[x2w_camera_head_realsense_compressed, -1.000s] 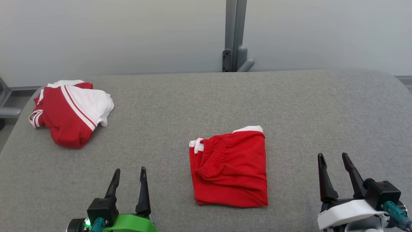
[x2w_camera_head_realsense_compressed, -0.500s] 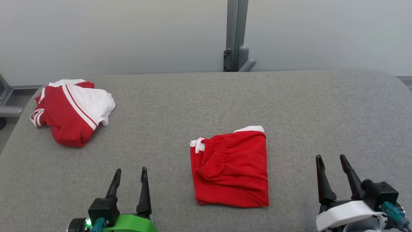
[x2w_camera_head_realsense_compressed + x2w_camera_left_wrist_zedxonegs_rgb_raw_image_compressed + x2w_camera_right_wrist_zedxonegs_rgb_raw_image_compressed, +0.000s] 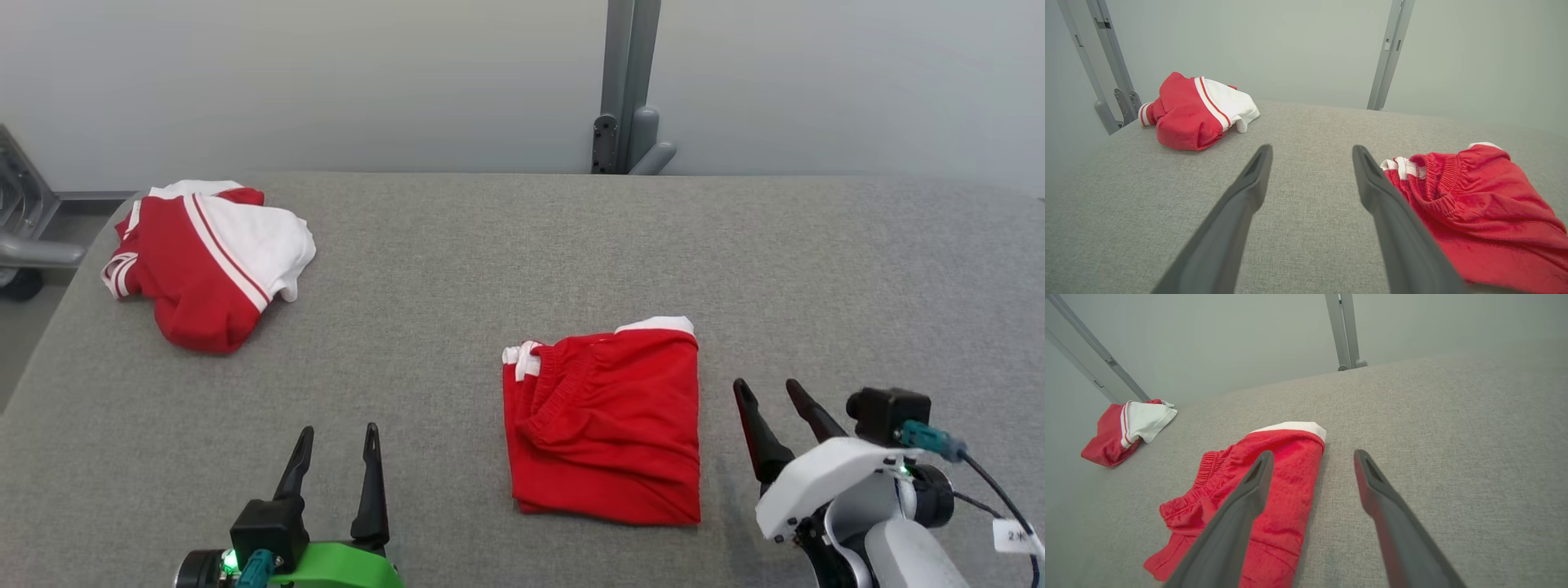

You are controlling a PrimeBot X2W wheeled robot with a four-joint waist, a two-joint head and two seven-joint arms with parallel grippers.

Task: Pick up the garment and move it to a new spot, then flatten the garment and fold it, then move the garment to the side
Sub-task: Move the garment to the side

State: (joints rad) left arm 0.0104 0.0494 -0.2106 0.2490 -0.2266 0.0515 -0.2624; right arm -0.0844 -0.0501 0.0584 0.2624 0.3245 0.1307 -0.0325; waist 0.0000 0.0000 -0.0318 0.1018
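since a second ago the right gripper [image 3: 765,384] has swung in from the 4 o'clock corner toward the folded red garment [image 3: 604,433]. its tips now sit just beside the cloth's 3 o'clock edge, not touching yet. the head camera turned too, so the whole scene slid a bit toward 3 o'clock; the clothes themselves haven't budged. the left gripper [image 3: 340,429] is parked at 7 o'clock, same as before. both grippers are spread wide with nothing in them.

the garment already looks folded, lying just below the middle of the grey table [image 3: 490,245], so i reckon this is the move-it-aside step. tip: come in low, slip one finger under every layer at that edge and pinch the whole stack, or the fold will flop open. the crumpled red and white garment [image 3: 208,261] at 10 o'clock is well apart, so leave it be.
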